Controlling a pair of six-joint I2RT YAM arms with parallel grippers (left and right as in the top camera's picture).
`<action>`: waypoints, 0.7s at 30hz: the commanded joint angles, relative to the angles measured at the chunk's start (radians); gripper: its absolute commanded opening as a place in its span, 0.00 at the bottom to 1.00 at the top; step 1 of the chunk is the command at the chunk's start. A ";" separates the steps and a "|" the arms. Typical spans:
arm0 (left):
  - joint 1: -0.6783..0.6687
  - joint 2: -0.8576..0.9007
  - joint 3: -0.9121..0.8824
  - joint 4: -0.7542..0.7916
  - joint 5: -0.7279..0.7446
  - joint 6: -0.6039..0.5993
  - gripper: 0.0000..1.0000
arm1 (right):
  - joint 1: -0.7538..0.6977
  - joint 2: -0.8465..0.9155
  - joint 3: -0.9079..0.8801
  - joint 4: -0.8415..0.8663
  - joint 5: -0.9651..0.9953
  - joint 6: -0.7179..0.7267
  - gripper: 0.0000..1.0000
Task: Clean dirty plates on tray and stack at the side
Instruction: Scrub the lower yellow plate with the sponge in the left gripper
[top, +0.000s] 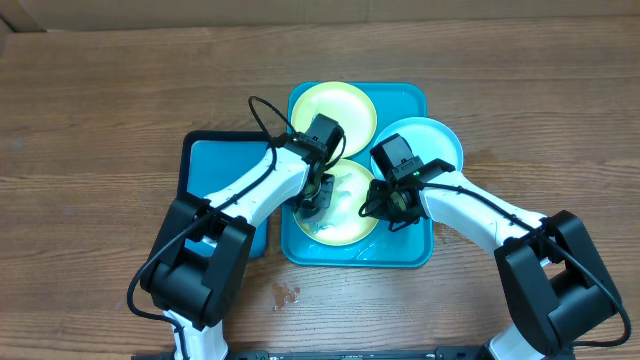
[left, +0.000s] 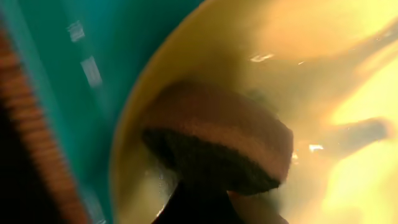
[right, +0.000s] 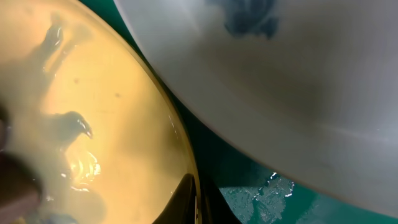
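Note:
The turquoise tray (top: 410, 100) holds a yellow-green plate (top: 332, 110) at the back and a second yellow-green plate (top: 352, 215) in front, wet with smears. A light blue plate (top: 435, 140) rests over the tray's right rim; in the right wrist view (right: 280, 81) it shows a dark blue smear. My left gripper (top: 318, 195) is shut on a brown, dark-faced sponge (left: 217, 143) that presses on the front plate (left: 348, 50). My right gripper (top: 397, 207) is shut on that plate's right rim (right: 186, 162), one finger on each side (right: 198, 202).
A smaller dark-rimmed blue tray (top: 215, 165) lies left of the turquoise tray, partly under my left arm. The wooden table (top: 100, 120) lies all round. A small wet mark (top: 287, 294) is on the wood in front. Water beads on the tray floor (right: 273, 196).

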 joint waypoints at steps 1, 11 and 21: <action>0.014 0.036 0.008 -0.051 -0.159 0.005 0.04 | 0.004 0.024 -0.015 -0.010 0.068 -0.015 0.04; 0.003 0.080 0.010 0.150 0.462 0.117 0.04 | 0.004 0.024 -0.015 -0.010 0.068 -0.015 0.04; -0.011 0.108 0.010 0.021 0.605 0.380 0.04 | 0.004 0.024 -0.015 -0.010 0.068 -0.014 0.04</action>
